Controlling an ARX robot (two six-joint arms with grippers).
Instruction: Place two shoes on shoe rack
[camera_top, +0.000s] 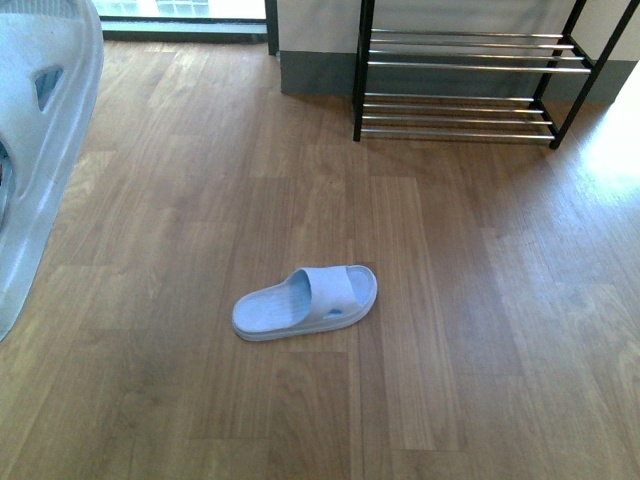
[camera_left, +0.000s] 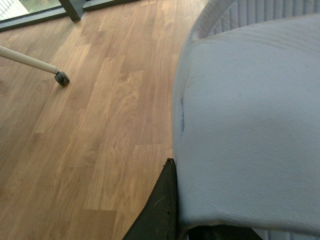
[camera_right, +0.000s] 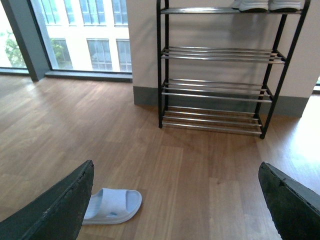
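Note:
One light blue slipper (camera_top: 305, 300) lies flat on the wood floor, also showing low in the right wrist view (camera_right: 112, 205). A second light blue slipper (camera_left: 250, 125) fills the left wrist view and looms at the front view's left edge (camera_top: 40, 150). My left gripper (camera_left: 180, 210) is shut on it, with one dark finger (camera_left: 161, 210) against its edge. My right gripper (camera_right: 177, 200) is open and empty above the floor, facing the black shoe rack (camera_right: 215, 90), which stands at the far wall (camera_top: 460, 65). White soles of two shoes (camera_right: 252, 5) rest on its top tier.
A white leg ending in a castor (camera_left: 61, 77) stands on the floor beside the held slipper. Tall windows (camera_right: 85, 35) and a grey skirting (camera_right: 145, 95) line the far side. Wood floor (camera_top: 430, 300) stretches between the lying slipper and the rack.

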